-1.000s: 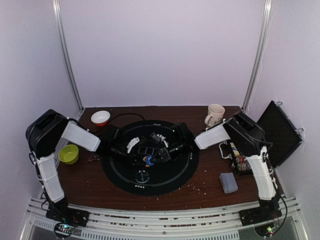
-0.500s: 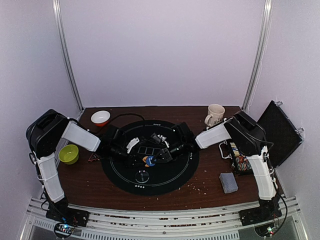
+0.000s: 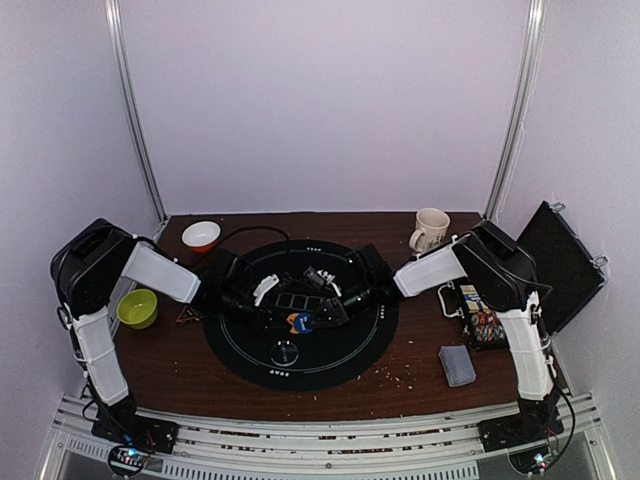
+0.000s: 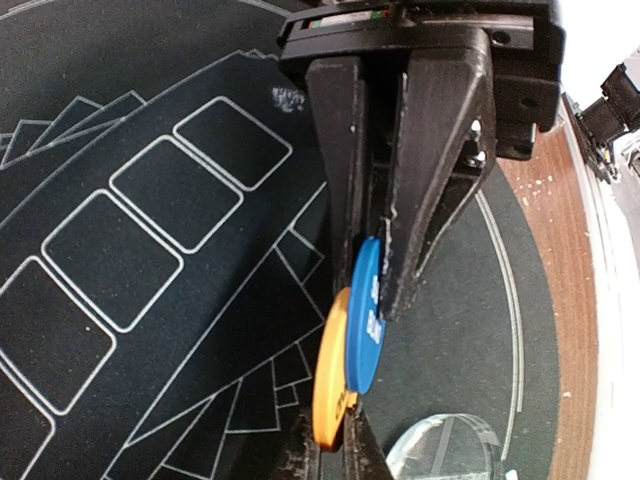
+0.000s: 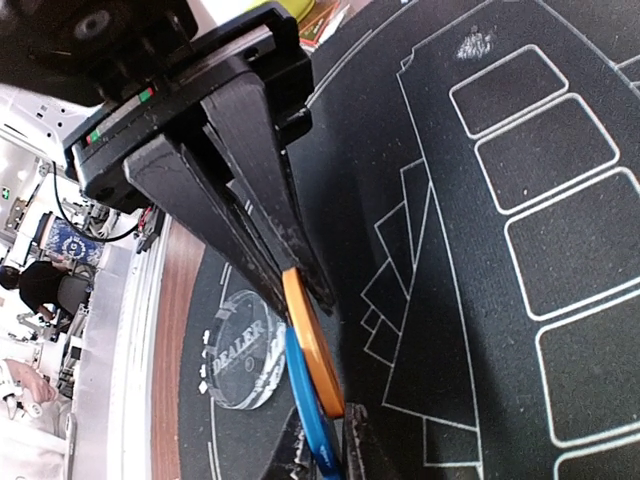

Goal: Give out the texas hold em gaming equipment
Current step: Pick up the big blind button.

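Note:
Both grippers meet over the middle of the round black mat [image 3: 340, 350]. My left gripper [image 3: 284, 321] is shut on an orange disc [image 3: 293, 319]; in the left wrist view the orange disc [image 4: 330, 375] stands on edge in my fingers [image 4: 305, 462]. My right gripper [image 3: 312, 318] is shut on a blue disc [image 3: 300, 324]; in the right wrist view the blue disc [image 5: 308, 400] sits in its fingers [image 5: 352, 440]. The two discs lie face to face and overlap. A clear dealer disc [image 3: 285, 352] lies flat on the mat just in front of them. No cards or striped chips show.
A white-and-orange bowl [image 3: 201, 236], a green bowl [image 3: 137, 308] and a red triangle piece [image 3: 186, 316] are on the left. A mug [image 3: 430, 230], an open case with colourful contents [image 3: 480, 322] and a grey-blue block [image 3: 458, 365] are on the right.
The right arm has shifted slightly. Both grippers stay together at the two discs in the middle of the mat.

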`<move>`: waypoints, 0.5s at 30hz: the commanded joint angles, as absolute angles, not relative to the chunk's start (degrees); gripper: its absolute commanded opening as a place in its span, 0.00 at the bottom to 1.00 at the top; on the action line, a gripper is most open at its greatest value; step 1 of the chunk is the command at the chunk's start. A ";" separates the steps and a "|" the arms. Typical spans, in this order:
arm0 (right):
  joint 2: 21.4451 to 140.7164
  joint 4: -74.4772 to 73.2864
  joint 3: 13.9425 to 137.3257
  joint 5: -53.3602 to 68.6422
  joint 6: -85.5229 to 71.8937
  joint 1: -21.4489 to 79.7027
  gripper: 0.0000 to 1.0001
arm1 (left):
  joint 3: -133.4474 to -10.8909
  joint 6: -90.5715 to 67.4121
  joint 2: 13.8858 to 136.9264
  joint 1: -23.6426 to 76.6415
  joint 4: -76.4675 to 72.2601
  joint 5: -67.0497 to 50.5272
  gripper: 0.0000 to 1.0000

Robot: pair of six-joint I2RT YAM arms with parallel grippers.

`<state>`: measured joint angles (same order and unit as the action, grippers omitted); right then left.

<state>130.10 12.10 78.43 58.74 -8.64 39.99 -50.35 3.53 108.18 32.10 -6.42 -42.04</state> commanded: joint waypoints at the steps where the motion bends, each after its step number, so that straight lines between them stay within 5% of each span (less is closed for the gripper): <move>1: 127.13 6.22 76.10 52.37 -11.10 37.79 0.00 | -48.63 1.81 99.92 31.65 -9.32 -40.12 0.00; 15: 125.33 3.43 81.12 49.31 -16.14 37.95 0.00 | -51.16 -1.72 89.78 30.55 -3.23 -30.40 0.00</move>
<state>127.50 3.44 79.48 53.06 -10.57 37.52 -48.56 1.56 97.62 31.20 -4.01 -37.12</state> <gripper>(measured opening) 0.041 0.030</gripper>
